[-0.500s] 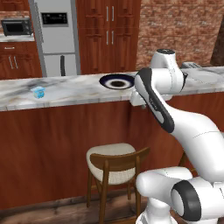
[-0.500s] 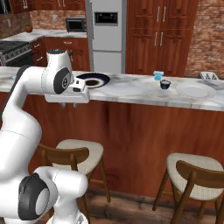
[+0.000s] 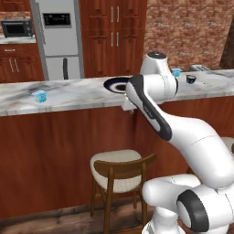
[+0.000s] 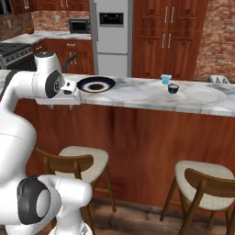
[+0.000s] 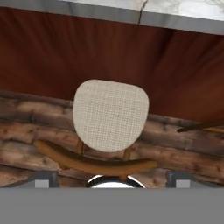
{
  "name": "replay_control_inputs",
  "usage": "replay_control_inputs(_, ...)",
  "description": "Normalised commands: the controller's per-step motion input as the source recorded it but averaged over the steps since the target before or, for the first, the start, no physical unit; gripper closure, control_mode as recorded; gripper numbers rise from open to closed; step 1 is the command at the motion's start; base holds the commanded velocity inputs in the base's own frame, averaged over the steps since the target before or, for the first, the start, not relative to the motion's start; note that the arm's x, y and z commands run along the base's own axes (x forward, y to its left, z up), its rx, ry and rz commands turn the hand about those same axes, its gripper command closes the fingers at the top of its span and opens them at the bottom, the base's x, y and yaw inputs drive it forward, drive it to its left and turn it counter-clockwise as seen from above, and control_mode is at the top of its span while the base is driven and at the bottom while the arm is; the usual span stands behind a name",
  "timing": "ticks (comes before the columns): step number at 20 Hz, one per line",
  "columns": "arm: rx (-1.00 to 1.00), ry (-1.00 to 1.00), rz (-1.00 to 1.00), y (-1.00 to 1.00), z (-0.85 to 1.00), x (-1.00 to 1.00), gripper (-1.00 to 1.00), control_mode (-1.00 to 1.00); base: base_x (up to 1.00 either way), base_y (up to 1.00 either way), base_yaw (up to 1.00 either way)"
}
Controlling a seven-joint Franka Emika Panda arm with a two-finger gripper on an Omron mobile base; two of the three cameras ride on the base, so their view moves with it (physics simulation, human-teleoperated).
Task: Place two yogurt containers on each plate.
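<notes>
Along the worktop [image 3: 82, 93], one yogurt container [image 3: 40, 96] is seen near the left end, the dark plate [image 3: 116, 84] midway by the back edge, then a second yogurt container [image 4: 166, 79] and the pale plate [image 4: 204, 95] rightward — the gripper [image 5: 112, 179], jaws spread and holding nothing, is pointed down at a stool [image 5: 110, 114].

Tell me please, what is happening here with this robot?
The arm is at the counter edge, and its open gripper points down at a stool, holding nothing. Both plates are still empty: the dark plate and the pale plate. One yogurt cup sits far left, another yogurt cup beside a black cup.
</notes>
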Motion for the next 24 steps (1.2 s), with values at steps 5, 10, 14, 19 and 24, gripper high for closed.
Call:
replay_control_inputs(5,0.02,-0.07,0.17,1.0,0.19,0.61,-1.0,-1.0,0.0,0.0,0.0)
replay_control_inputs(10,0.13,-0.01,0.2,0.94,0.5,0.59,-1.0,-1.0,0.0,0.0,0.0)
replay_control_inputs(14,0.24,0.0,0.28,0.67,0.46,0.64,-1.0,-1.0,0.0,0.0,0.0)
replay_control_inputs(19,0.06,0.04,0.1,0.78,0.52,0.17,-1.0,-1.0,0.0,0.0,0.0)
replay_control_inputs(24,-0.09,0.02,0.0,0.67,0.18,0.0,-1.0,-1.0,0.0,0.0,0.0)
